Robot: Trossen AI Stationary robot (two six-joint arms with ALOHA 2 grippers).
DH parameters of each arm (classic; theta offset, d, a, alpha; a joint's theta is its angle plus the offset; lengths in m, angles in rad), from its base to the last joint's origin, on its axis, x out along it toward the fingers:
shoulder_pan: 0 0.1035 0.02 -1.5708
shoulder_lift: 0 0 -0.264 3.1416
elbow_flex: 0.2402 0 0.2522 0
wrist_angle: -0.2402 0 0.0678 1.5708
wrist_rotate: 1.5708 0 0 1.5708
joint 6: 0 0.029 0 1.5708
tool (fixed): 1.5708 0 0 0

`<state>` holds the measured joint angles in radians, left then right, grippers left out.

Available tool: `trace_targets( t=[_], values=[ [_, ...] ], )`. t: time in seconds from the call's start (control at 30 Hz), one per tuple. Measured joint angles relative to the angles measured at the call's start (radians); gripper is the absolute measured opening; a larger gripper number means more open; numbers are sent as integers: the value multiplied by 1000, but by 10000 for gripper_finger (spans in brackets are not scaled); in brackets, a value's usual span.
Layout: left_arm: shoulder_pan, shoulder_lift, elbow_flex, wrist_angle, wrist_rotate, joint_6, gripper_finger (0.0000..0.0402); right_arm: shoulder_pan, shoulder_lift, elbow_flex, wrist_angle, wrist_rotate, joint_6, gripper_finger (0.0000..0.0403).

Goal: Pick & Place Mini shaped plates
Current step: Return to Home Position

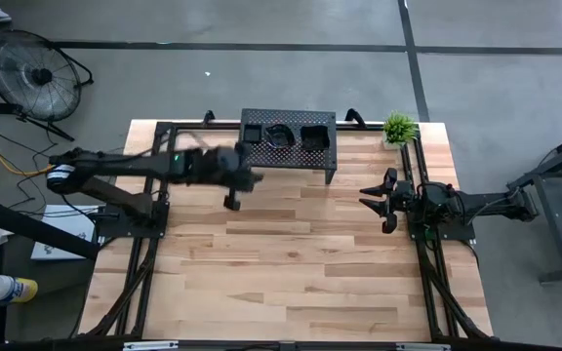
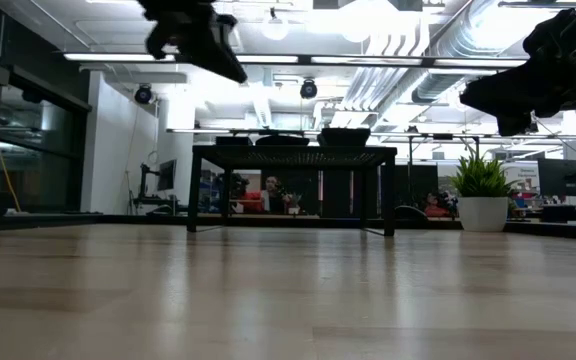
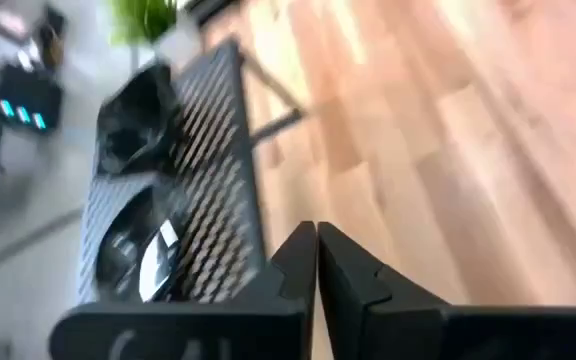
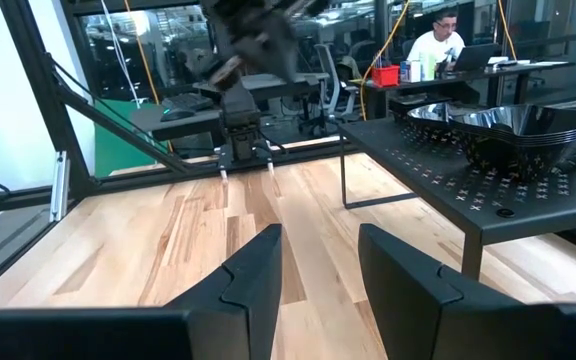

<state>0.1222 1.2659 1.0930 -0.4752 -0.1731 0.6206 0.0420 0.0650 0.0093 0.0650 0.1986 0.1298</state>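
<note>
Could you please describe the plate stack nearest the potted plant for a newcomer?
On the light wooden table, at its far edge, stands a black perforated metal rack carrying three piles of glossy black dishes. Yours is the end stack toward the small green potted plant, taller than the flat middle pile.

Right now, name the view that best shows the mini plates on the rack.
High view: it looks down on all three stacks of mini plates on the rack. Right wrist view shows two stacks side-on; low view shows only thin edges above the rack top; left wrist view catches two stacks at a slant.
</note>
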Motion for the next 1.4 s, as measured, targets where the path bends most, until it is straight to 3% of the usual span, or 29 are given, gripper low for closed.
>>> trace_targets(
  t=[0.5,0.6,0.7,0.93,1.13,1.27,1.4],
  values=[
    [-379,-345,-573,656,-189,-35,1,0,0,0,0,-3,0,129],
    [-419,-440,-671,711,-195,-23,1,0,1,0,0,-4,0,129],
    [-440,-552,-731,711,-158,-23,1,0,1,0,0,-4,0,129],
    [-443,-882,-847,708,39,-19,0,0,1,0,-1,-4,0,129],
    [-444,-1132,-877,491,78,1,0,0,1,0,-1,-3,0,129],
    [-443,-1257,-877,357,105,14,0,0,1,0,-1,-4,0,129],
    [-444,-1259,-876,350,144,20,0,0,2,0,0,-3,0,129]
  ],
)
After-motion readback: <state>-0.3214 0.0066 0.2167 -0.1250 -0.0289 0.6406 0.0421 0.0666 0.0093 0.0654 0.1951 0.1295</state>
